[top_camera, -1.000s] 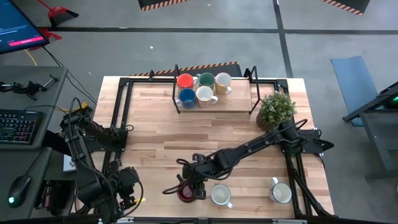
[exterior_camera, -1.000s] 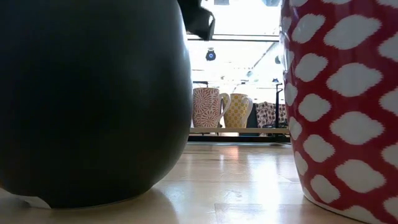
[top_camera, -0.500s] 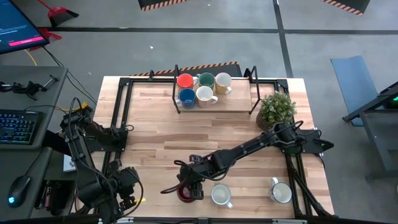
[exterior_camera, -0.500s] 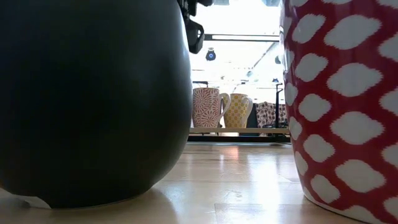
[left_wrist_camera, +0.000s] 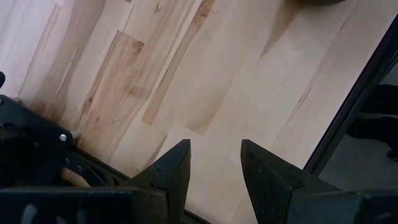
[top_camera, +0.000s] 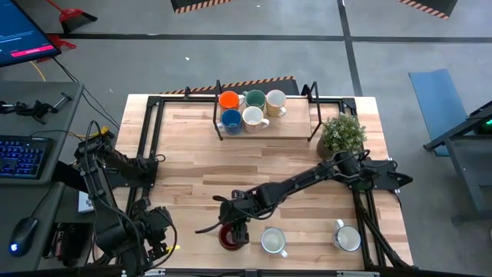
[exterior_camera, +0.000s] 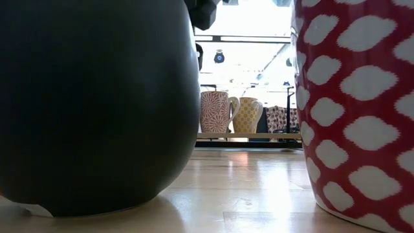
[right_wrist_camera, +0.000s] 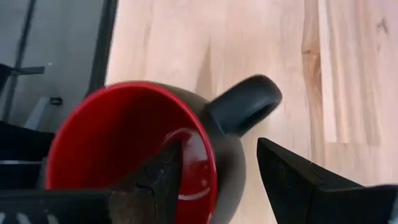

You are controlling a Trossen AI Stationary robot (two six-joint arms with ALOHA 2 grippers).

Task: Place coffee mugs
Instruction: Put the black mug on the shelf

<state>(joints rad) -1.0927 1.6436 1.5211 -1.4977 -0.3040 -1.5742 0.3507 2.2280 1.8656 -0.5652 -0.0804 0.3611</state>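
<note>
At the desk's (top_camera: pixel 192 177) near-left corner we see the left end effector (left_wrist_camera: pixel 214 165) held well above bare wood, its 2 fingers partly apart and holding nothing. Toward the middle of the near edge, the right end effector (top_camera: pixel 233 233) sits over the dark red mug (top_camera: pixel 228 239); its fingers are partly open, 1 inside the red interior and 1 outside the wall beside the dark handle, and we cannot tell whether they press on the rim. Just right of it stands a white mug (top_camera: pixel 273 241), then another pale mug (top_camera: pixel 347 238) near the near-right corner. On the tray (top_camera: pixel 288 125) at the far edge stand 5 mugs: orange (top_camera: pixel 227 100), blue (top_camera: pixel 231 120), teal-green (top_camera: pixel 254 100), white (top_camera: pixel 253 118) and cream (top_camera: pixel 276 101). The potted plant (top_camera: pixel 342 135) stands by the right edge.
</note>
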